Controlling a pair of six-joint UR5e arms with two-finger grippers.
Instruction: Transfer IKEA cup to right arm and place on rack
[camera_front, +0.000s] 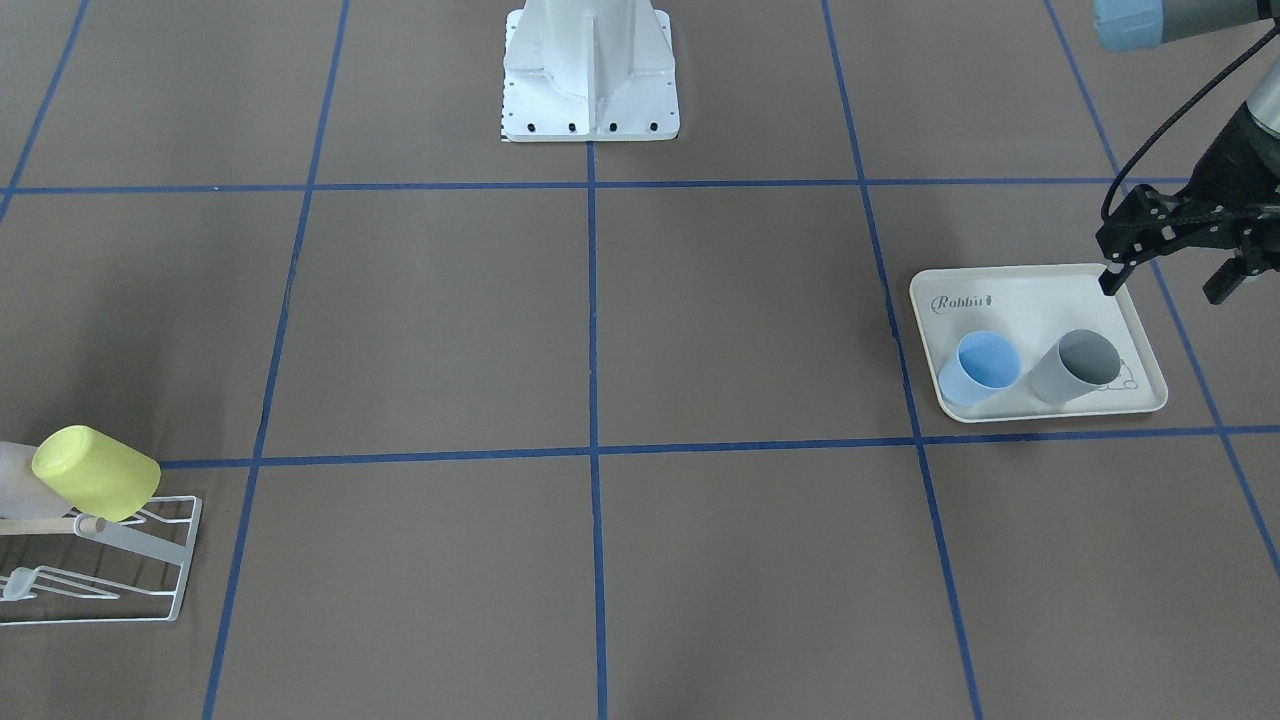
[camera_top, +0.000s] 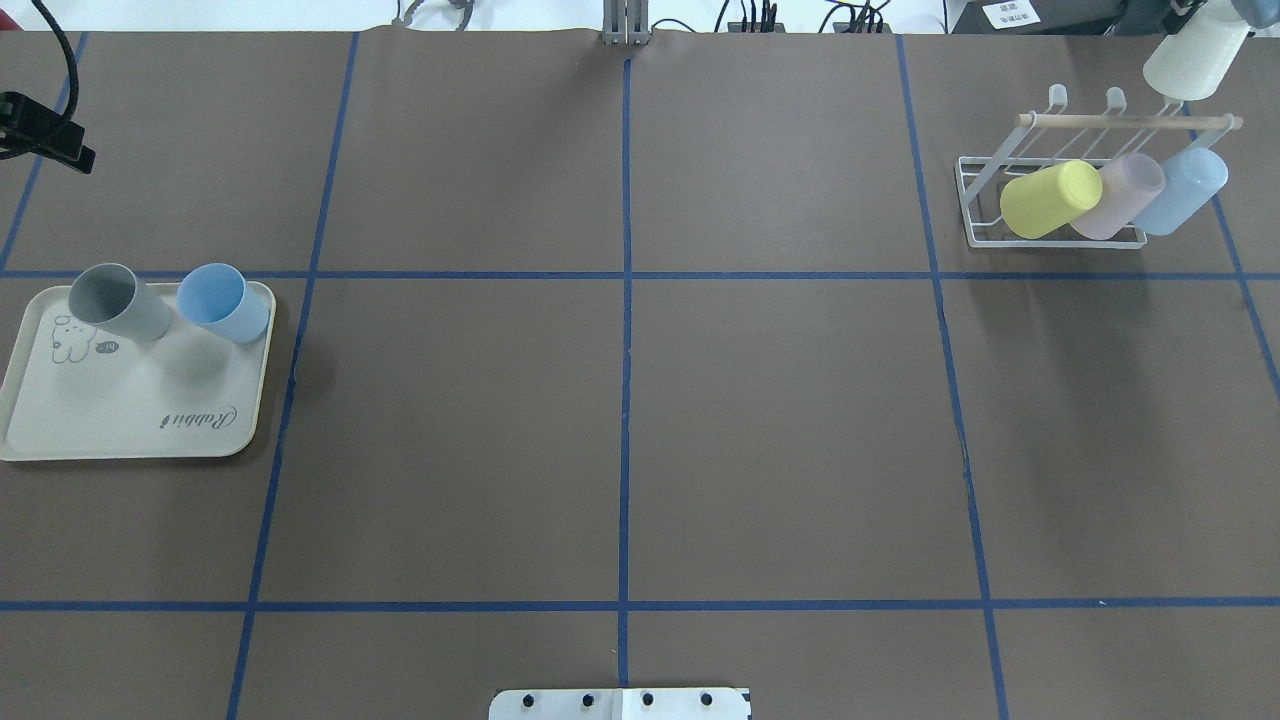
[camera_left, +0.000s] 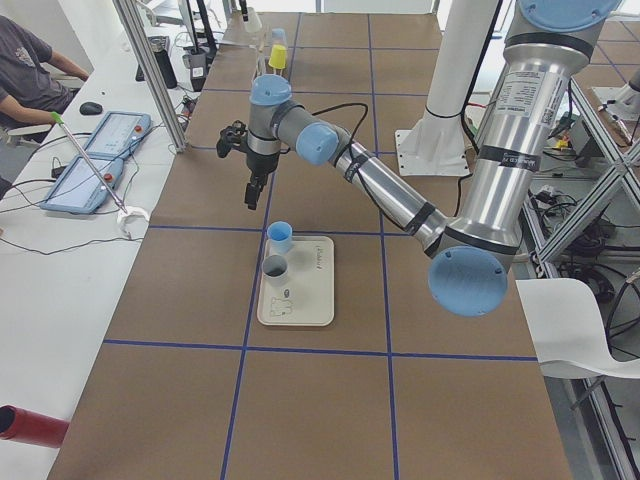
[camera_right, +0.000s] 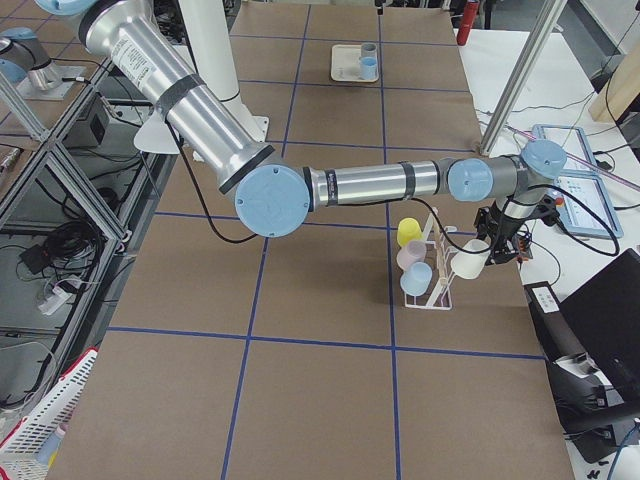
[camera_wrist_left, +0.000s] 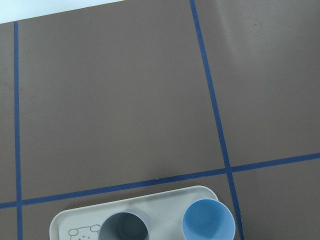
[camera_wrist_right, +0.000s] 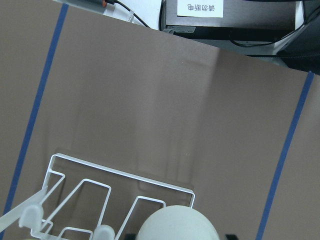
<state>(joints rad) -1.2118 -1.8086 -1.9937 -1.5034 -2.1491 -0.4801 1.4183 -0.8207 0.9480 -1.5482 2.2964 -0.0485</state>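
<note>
The right hand (camera_right: 492, 247) grips the cream IKEA cup (camera_top: 1195, 62), tilted in the air just beyond the rack (camera_top: 963, 197), which carries a yellow cup (camera_top: 1050, 198), a pink cup (camera_top: 1130, 195) and a pale blue cup (camera_top: 1188, 188); the left hand (camera_front: 1168, 278) hovers high near the rabbit tray (camera_front: 1030, 290), fingers spread wide and holding nothing.
</note>
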